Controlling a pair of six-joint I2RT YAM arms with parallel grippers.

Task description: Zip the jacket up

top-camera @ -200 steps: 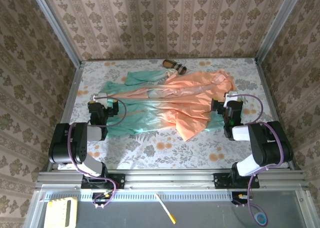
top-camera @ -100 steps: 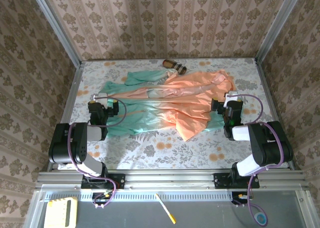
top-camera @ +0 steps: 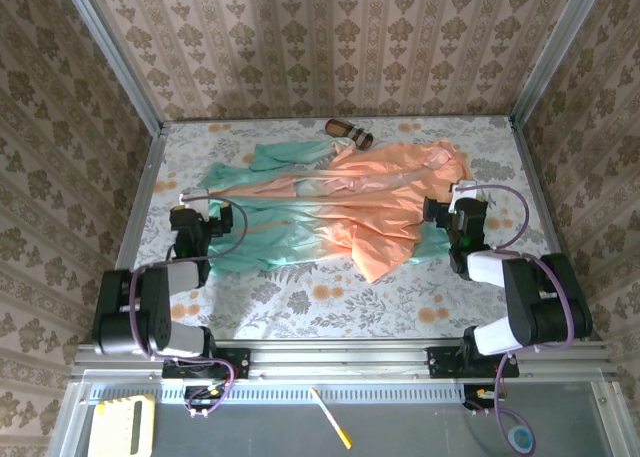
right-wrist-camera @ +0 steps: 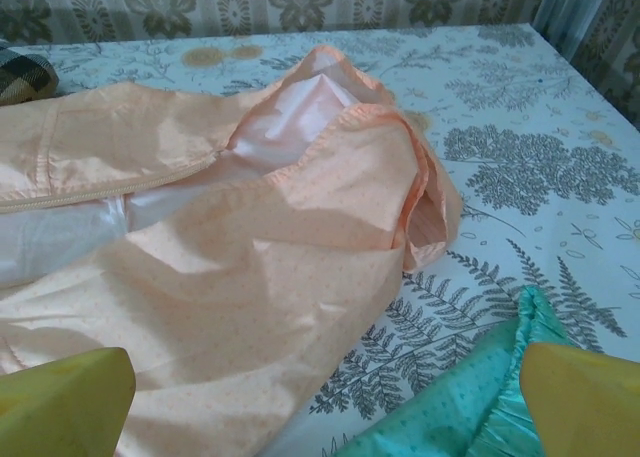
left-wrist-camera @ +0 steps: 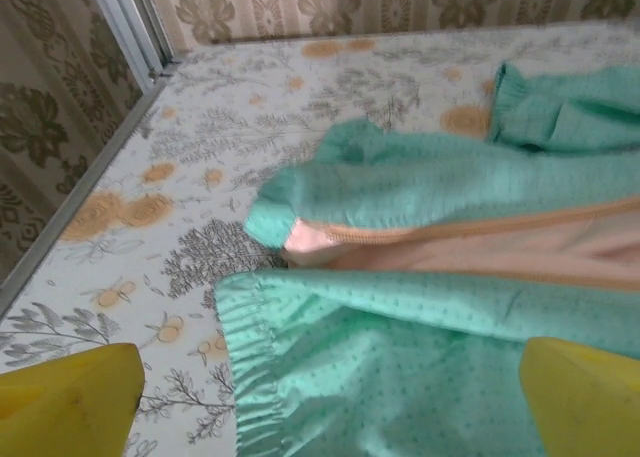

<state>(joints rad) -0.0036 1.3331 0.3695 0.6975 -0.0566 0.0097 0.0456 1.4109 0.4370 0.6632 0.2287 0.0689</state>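
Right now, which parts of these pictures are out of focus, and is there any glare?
Left wrist: the yellow fingertips are out of focus, the jacket hem sharp. Right wrist: fingertips equally soft, mild sheen on the peach fabric. Top external: even light, no strong glare.

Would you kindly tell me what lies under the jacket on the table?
The flowered table cover shows all around the jacket and runs beneath it. Whatever else might lie under the jacket is covered by its fabric and cannot be seen.
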